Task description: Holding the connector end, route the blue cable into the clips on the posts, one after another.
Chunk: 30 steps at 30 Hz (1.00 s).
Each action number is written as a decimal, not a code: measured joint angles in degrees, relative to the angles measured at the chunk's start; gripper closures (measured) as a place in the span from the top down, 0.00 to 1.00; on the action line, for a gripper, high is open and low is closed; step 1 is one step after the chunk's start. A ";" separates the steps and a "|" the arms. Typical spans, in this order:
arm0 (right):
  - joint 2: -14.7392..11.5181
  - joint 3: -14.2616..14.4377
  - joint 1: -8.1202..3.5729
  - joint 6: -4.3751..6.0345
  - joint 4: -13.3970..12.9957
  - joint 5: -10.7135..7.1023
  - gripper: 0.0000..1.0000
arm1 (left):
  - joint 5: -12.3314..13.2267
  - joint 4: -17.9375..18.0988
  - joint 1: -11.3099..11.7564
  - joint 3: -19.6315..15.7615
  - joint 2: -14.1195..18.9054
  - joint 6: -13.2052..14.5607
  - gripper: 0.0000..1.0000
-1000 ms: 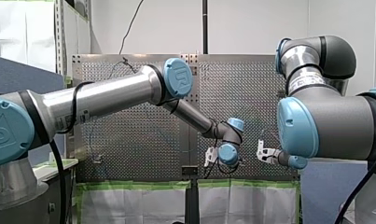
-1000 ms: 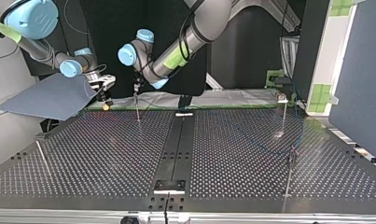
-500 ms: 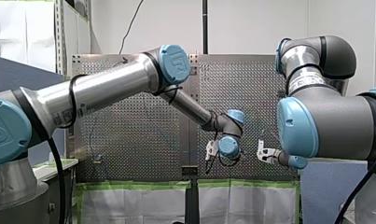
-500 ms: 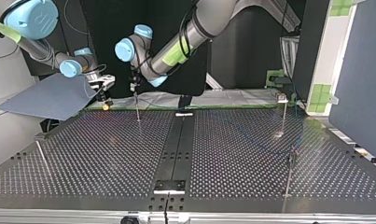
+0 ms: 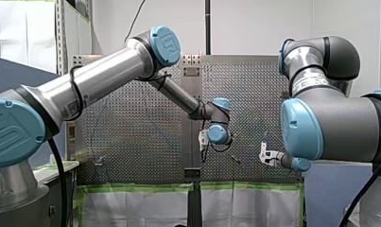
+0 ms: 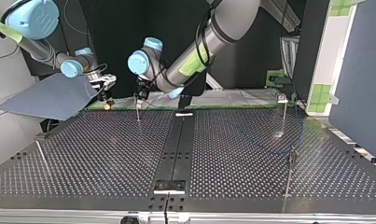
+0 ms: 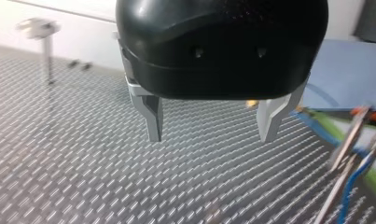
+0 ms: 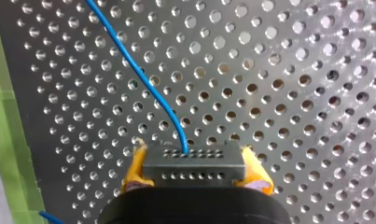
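While my right gripper (image 8: 193, 170) clamps the connector (image 8: 193, 163) by the arm-side edge of the table (image 6: 106, 154), blue cable (image 8: 143, 77) trailing across it, my left gripper (image 7: 212, 123) hangs spread and empty near a post (image 6: 138, 111). Advisable: keep the cable taut and lower it squarely into the clip.

Seen in the top view, four posts stand on the table (image 6: 223, 186): a far-middle post (image 6: 138, 113), a far-right post (image 6: 284, 114), a near-right post (image 6: 289, 175) and a near-left post (image 6: 42, 157). My left gripper (image 6: 139, 93) hangs over the far-middle post. Left of it, at the far edge, my right gripper (image 6: 106, 97) has the connector (image 8: 193, 167) between its fingers.
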 joint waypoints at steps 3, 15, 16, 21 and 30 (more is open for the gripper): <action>0.00 0.01 0.09 -0.09 0.03 -0.01 0.00 | 1.07 -0.23 1.96 -1.96 1.96 -1.36 1.00; 0.02 -0.01 0.54 -0.13 0.08 -0.30 0.00 | 2.24 0.84 5.48 -9.20 9.21 -3.60 1.00; 0.01 -0.01 0.57 -0.13 0.08 -0.29 0.00 | 2.21 0.87 5.54 -9.77 9.76 -3.59 1.00; 0.02 -0.02 0.73 -0.09 0.03 -0.29 0.00 | 2.12 2.22 5.64 -12.79 12.79 -3.66 1.00; 0.03 -0.02 0.93 0.04 0.03 -0.28 0.00 | 1.37 2.96 5.29 -17.76 17.76 -3.53 1.00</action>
